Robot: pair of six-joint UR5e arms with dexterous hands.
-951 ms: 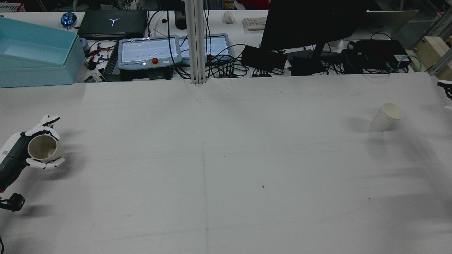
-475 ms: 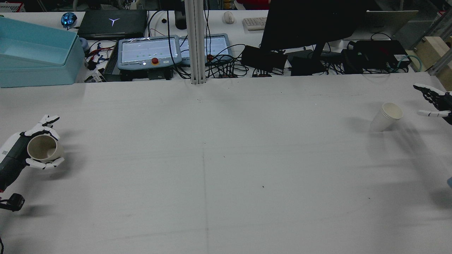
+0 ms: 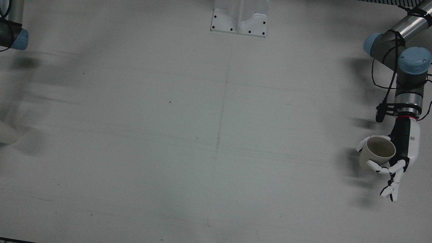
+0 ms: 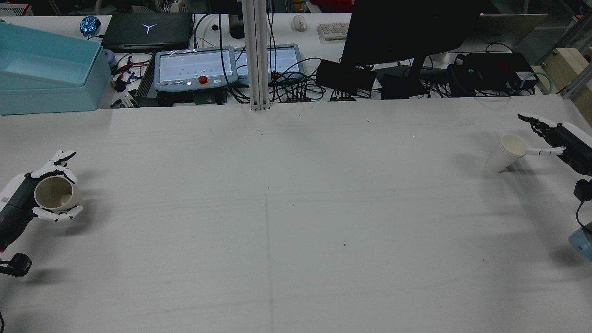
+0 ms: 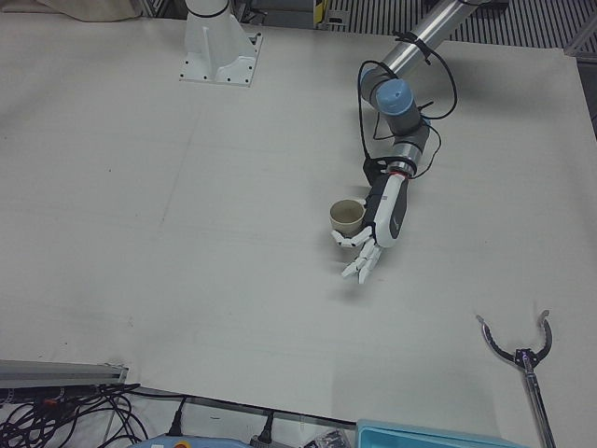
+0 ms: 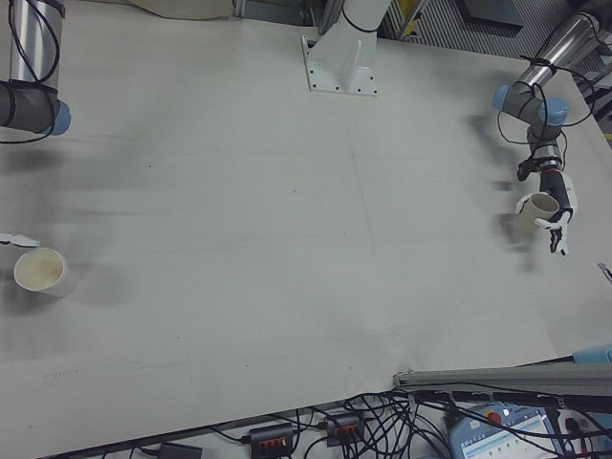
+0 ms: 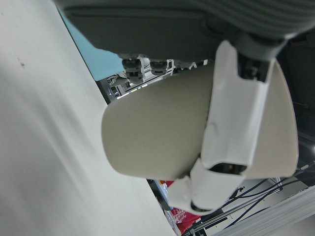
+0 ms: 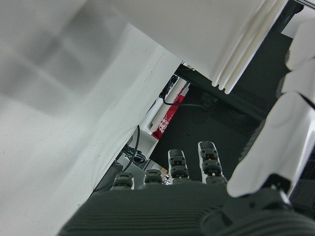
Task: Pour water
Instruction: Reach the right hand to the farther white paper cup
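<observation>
Step in hand: grasp of second cup. Left hand (image 4: 27, 196) wrapped around beige cup (image 4: 55, 194), held upright. Right hand (image 4: 552, 136) spread, empty, just beside white paper cup (image 4: 506, 152) standing on table (image 4: 296, 208). Next, judged: fingers closed round it, cups brought together, pour.

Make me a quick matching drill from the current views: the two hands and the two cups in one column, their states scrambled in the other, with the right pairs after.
Column one:
1. left hand
2. right hand
3. beige cup
4. white paper cup

Column two:
A. stands free on the table, no fingers around it
B. open, fingers spread beside a cup
C. held, mouth facing up
D. fingers wrapped around a cup

Pairs: 1-D, 2-B, 3-C, 4-A
</observation>
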